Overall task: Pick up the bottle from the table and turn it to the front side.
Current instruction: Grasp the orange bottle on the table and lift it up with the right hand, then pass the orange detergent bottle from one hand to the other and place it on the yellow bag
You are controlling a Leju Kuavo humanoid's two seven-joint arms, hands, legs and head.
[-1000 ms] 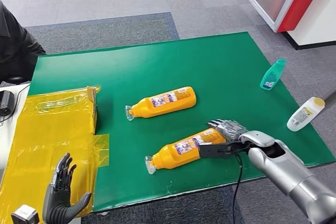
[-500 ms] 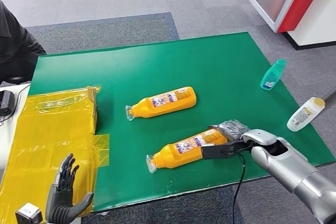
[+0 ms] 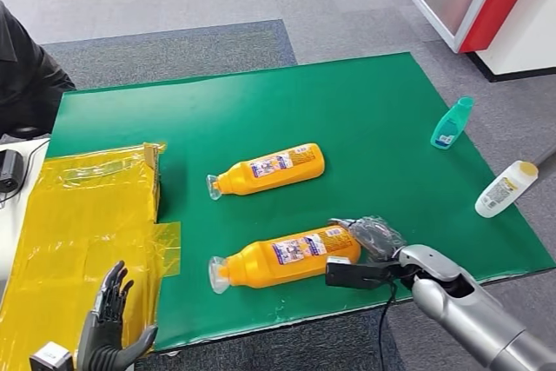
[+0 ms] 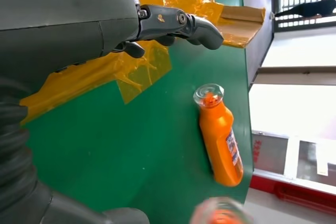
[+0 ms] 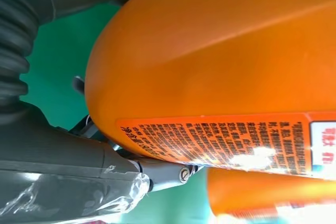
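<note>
two orange bottles, near bottle (image 3: 283, 261) base gripped by right hand (image 3: 367, 254), fingers partly hidden, left hand (image 3: 111, 327) spread, empty

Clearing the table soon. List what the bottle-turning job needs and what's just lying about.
In the job:
near orange plastic bottle, lying down
right hand, gripping its base

Lying about:
far orange bottle
small teal bottle
white bottle with yellow cap
yellow plastic sheeting
left hand, open
</note>
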